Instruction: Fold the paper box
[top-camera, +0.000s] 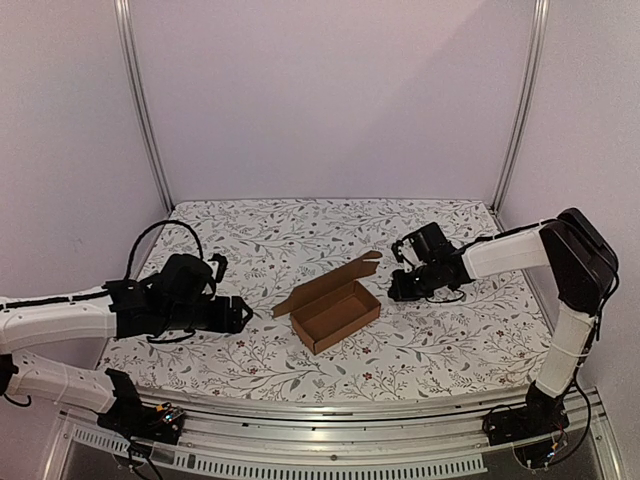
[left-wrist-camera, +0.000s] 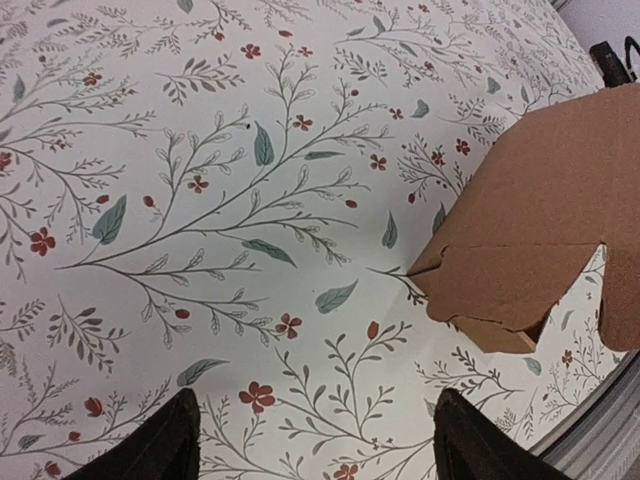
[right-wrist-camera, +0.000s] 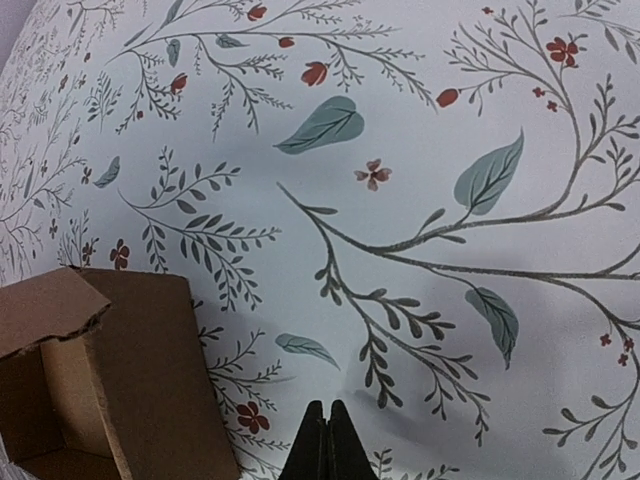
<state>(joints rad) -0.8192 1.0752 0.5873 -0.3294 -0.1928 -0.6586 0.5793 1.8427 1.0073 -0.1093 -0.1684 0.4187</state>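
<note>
The paper box (top-camera: 335, 310) sits near the middle of the flowered tablecloth (top-camera: 300, 230), between the 2 arms and touched by neither. It already has the shape of a shallow tray: its walls stand up around an empty inside, and the lid flap leans back from the far long edge, open to the camera above.

The left gripper (top-camera: 243, 314) hovers just left of the box, its fingers (left-wrist-camera: 160, 445) spread wide with nothing between them. The right gripper (right-wrist-camera: 327, 445) hovers near the box's right end, its 2 fingers pressed together and holding nothing.

By my reading the tray part is done. What remains is swinging the lid down and tucking its front tab in.
</note>
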